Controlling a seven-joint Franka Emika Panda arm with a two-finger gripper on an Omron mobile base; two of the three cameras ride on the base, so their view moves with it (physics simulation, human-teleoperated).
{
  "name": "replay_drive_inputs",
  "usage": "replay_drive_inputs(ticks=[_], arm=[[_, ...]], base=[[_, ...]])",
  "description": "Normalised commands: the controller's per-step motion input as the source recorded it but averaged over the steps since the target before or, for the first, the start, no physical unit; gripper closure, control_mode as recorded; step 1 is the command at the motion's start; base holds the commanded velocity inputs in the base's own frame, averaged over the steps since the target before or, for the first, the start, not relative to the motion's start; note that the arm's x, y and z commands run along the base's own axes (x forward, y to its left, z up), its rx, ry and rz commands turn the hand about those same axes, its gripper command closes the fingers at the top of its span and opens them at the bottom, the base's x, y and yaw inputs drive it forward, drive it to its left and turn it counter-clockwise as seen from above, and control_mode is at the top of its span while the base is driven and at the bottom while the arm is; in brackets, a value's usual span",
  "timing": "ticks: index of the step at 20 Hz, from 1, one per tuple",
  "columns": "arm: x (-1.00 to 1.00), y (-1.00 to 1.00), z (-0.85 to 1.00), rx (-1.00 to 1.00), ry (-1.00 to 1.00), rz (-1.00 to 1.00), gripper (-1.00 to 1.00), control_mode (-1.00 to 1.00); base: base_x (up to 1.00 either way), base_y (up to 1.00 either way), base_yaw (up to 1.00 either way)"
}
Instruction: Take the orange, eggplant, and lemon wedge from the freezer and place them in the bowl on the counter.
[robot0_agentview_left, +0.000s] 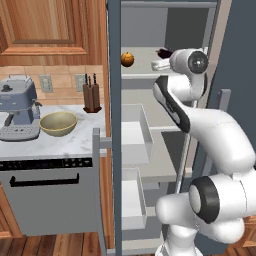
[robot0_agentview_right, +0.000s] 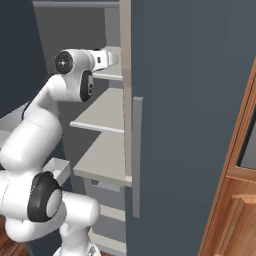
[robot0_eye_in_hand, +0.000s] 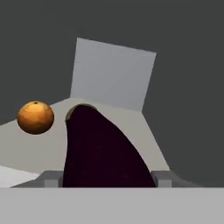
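Note:
On the upper shelf of the open freezer (robot0_agentview_left: 114, 150) lies the dark purple eggplant (robot0_eye_in_hand: 103, 148), which fills the gap between my two fingertips (robot0_eye_in_hand: 51, 179). My gripper (robot0_eye_in_hand: 107, 179) is shut on it, with the jaws held wide. The orange (robot0_eye_in_hand: 36, 117) rests on the same shelf, a little to the left and apart from the hand. From the left base view the orange (robot0_agentview_left: 127, 59) sits near the shelf's front edge and the eggplant (robot0_agentview_left: 163, 51) lies by my gripper (robot0_agentview_left: 160, 59). The olive-tan bowl (robot0_agentview_left: 58, 123) stands on the marble counter (robot0_agentview_left: 50, 146). The lemon wedge is out of view.
A grey coffee machine (robot0_agentview_left: 17, 107) stands left of the bowl and a knife block (robot0_agentview_left: 91, 96) behind it. The steel dishwasher (robot0_agentview_left: 47, 195) sits under the counter. The open freezer door (robot0_agentview_right: 190, 100) stands on my left, with lower shelves (robot0_agentview_right: 102, 117) and clear drawers (robot0_agentview_left: 135, 135) below the hand.

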Motion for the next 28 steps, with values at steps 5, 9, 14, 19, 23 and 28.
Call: replay_drive_inputs(ticks=[5, 9, 14, 19, 23, 28], arm=[[-1.00, -0.09, 0.13, 0.19, 0.33, -0.17, 1.00, -1.00], [-1.00, -0.22, -0.19, 0.16, 0.31, -0.09, 1.00, -1.00], [-1.00, -0.13, -0.17, 0.16, 0.39, -0.06, 1.00, -1.00], [-0.40, -0.07, -0.12, 0.08, 0.15, -0.02, 1.00, 1.00], [0.00, 0.00, 0.00, 0.00, 0.00, 0.00, 1.00, 1.00], [0.00, 0.00, 0.00, 0.00, 0.00, 0.00, 1.00, 1.00]], base=[[0.00, 0.00, 0.00], [0.00, 0.00, 0.00], [0.00, 0.00, 0.00], [-0.60, -0.04, -0.01], [-1.00, 0.31, 0.00], [-1.00, 0.99, 0.01]])
